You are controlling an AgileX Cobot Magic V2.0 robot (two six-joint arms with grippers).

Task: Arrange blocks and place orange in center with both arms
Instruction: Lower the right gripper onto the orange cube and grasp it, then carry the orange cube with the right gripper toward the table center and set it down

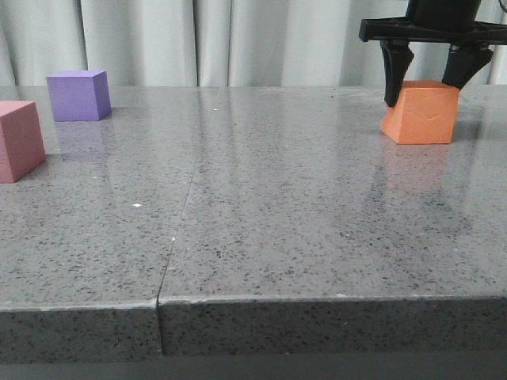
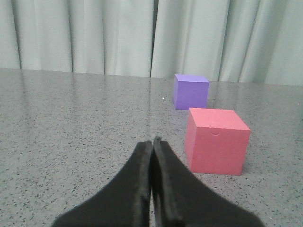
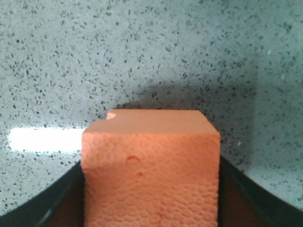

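Grey speckled worktop (image 1: 261, 229), pale curtain (image 1: 238, 39) behind it.

Right claw (image 1: 432, 85) — far right of the front view, reaching down from above. Its two black fingers (image 1: 394, 75) straddle the orange cube (image 1: 422, 112), one on each side near the top edge. The right wrist view shows the cube (image 3: 150, 170) filling the gap between the dark fingers, which sit against both flanks: pinching the orange cube. The cube is upright, its bottom flat on the worktop. A small crease mark shows on its front face. It is not lifted.

Left claw (image 2: 152, 142) — seen only in its own wrist view. Fingers pressed together tip to tip, nothing between them, low over the worktop.

Pink cube (image 1: 19, 141) — far left edge of the front view, partly cut off, flat on the worktop. In the left wrist view it (image 2: 216, 141) lies just ahead of the closed claw, off to one side, not touching.

Purple cube (image 1: 78, 95) — behind the pink one, nearer the curtain, a clear gap between the two. Also visible past the pink cube from the left wrist (image 2: 190, 91).

Orange cube well apart from the other two, on the opposite side of the worktop.
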